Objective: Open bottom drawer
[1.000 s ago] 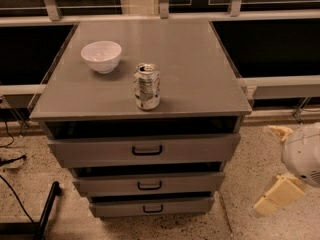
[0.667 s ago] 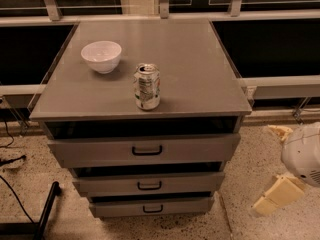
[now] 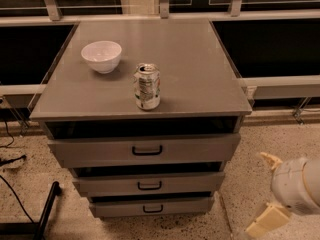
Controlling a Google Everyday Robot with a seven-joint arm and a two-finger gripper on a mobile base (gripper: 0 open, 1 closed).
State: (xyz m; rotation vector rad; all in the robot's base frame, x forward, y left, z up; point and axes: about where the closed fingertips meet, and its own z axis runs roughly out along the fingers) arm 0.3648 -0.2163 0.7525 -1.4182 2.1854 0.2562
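The gripper [image 3: 267,191], fingers apart, hangs right of the bottom drawer [image 3: 180,205]; it may catch the middle handle [image 3: 149,185] instead.

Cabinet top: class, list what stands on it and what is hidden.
A white bowl and a can stand on the cabinet top. Drawer contents are hidden. The end effector hangs lower right, open.

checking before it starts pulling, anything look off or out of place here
Nothing stands out: bowl and can stand upright on the cabinet top, the bottom drawer is shut. The gripper sits low right, fingers open, apart from the cabinet.
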